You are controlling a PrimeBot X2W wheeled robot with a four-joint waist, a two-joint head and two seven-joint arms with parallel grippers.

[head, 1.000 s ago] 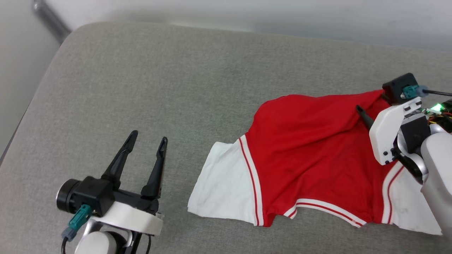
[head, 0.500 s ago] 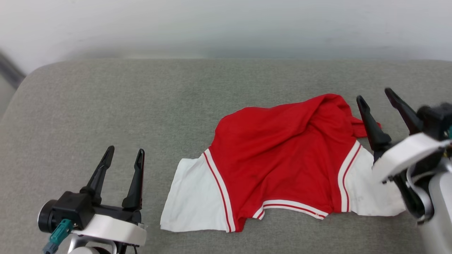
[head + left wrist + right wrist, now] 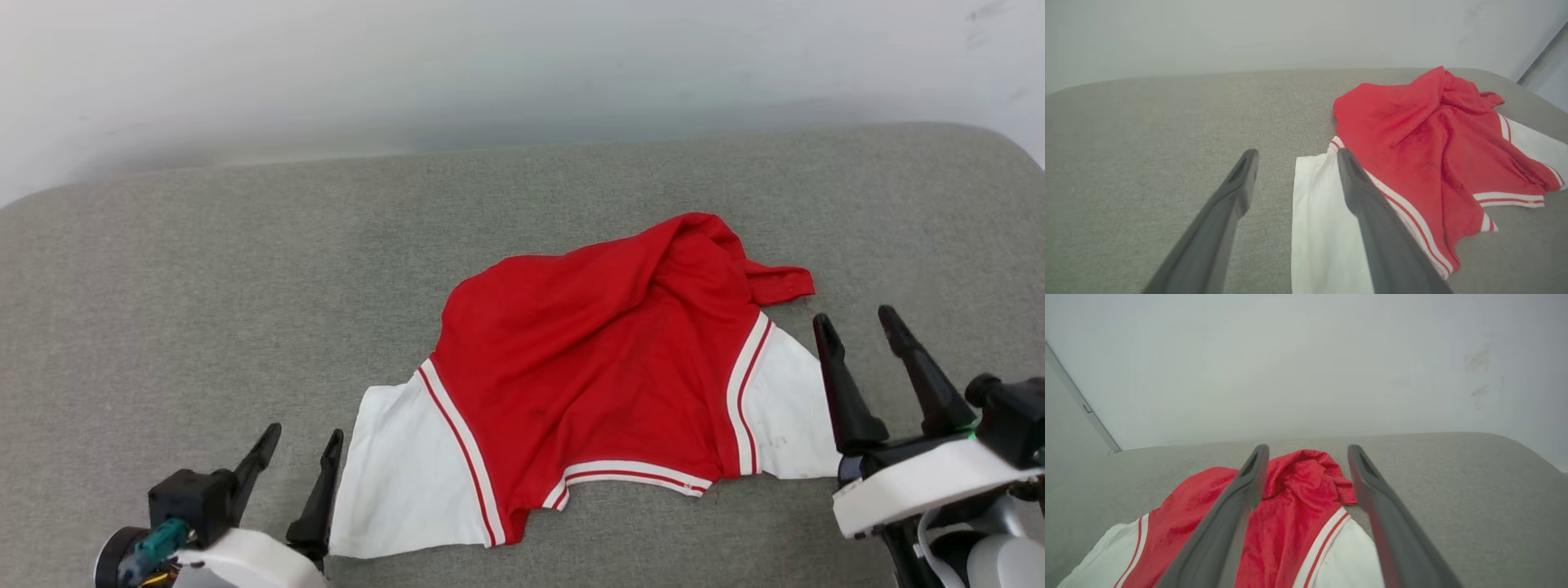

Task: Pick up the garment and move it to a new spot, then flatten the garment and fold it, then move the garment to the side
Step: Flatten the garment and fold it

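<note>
Head view: garment [image 3: 588, 359] lies crumpled mid grey surface [image 3: 204, 286], bunched at 1 o'clock. Looks light and limp and will likely drape, so pinch the white sleeves. Left gripper [image 3: 304, 433] at 8 o'clock, right gripper [image 3: 853, 317] at 3, both spread, empty.
Left wrist view: sleeve edge near one finger.
Right wrist view: bunched folds hide the hem; underside unseen.

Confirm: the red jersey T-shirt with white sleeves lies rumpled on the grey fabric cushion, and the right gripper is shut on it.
Not shut: the head view shows the right gripper open, beside the red jersey T-shirt on the grey cushion.
</note>
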